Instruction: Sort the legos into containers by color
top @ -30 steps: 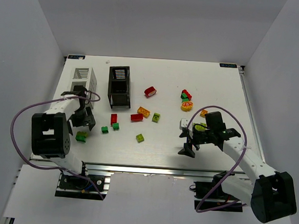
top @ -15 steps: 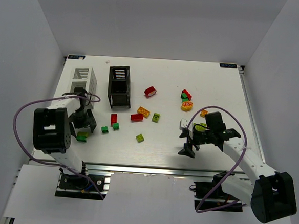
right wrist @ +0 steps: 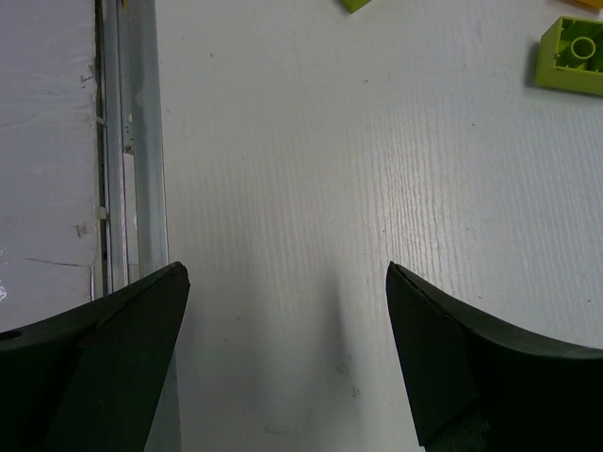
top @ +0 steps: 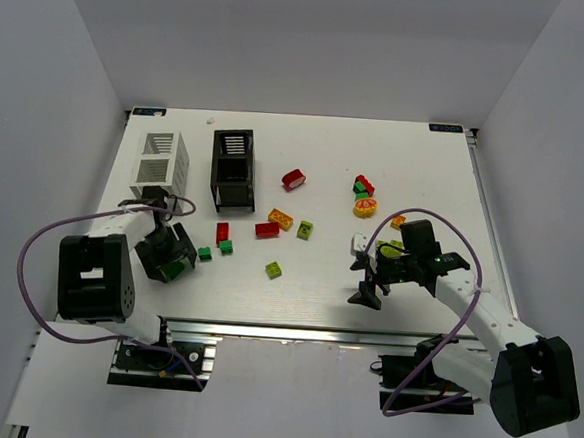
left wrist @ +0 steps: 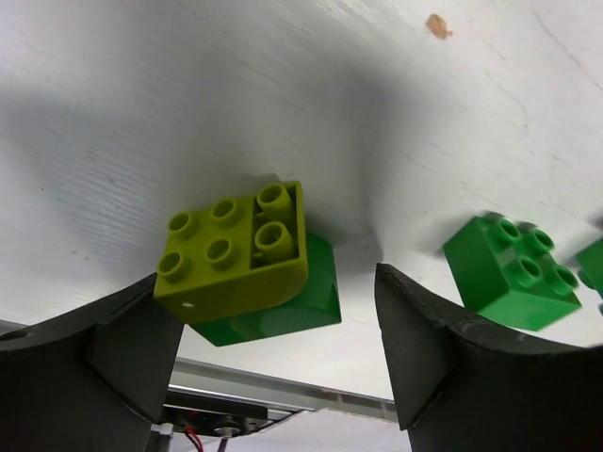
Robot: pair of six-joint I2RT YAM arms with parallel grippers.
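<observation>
Bench: a white bench (top: pixel 426 168) boxed in by pale walls, with the arm bases at the bottom of the top view.
Left hand: the left hand (left wrist: pixel 273 344) is low over the bench, fingers (left wrist: pixel 104 353) apart around a stacked pair.
Stacked pair: a yellow-green brick (left wrist: pixel 236 250) sits askew on a dark green brick (left wrist: pixel 292 306). The left finger is just beside the upper brick; contact is unclear.
Left wrist only: the stacking shows here. From above, the hand covers most of the pair.
Neighbour: a second green brick (left wrist: pixel 509 273), right of frame, apart from the pair.
Right hand: the right hand (right wrist: pixel 287 320) has its fingers spread over bare bench.
Right wrist only: the metal rail (right wrist: pixel 132 141) at frame left and a lime brick (right wrist: pixel 575 56) in the upper right corner.
Containers: the white container (top: pixel 163 160) is upper left in the top view. The black container (top: pixel 233 167) is near its right, not touching.
Loose legos: scattered mid-bench, among them a red brick (top: pixel 266 230) and a round yellow-orange piece (top: pixel 365 207).
Open room: bare bench at upper right and lower centre. The left hand is near the lower left edge.
</observation>
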